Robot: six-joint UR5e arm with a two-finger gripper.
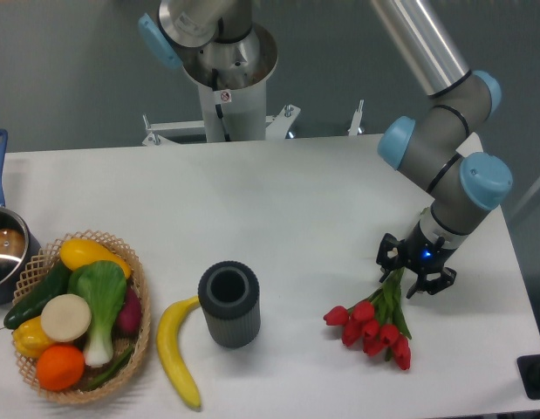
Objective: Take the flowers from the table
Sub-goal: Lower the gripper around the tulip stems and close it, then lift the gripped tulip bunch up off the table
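Looking from the front edge back: one banana (175,349) lies beside one dark cylinder cup (228,303), and a basket (140,307) of veg sits at the left. I count about seven or eight pieces in it, hard to be sure.

The flowers (374,327) lie flat on the white desk (278,209) toward the front right, red heads pointing at the camera, stems running back under the hand (417,266). One bunch, roughly eight buds, though they overlap so I can't swear to it.

The hand sits low right over the stem end, fingers either side of the stems with a gap showing, so I'd call it not closed yet, nothing gripped.

Handling-wise I'd guess they're light and floppy, the heads easy to crush, and the stems a bit slick. So grab the stems where they're bundled, not the buds, and expect the heads to droop once lifted.

Furthest back left, one pot (3,249) with a blue handle.
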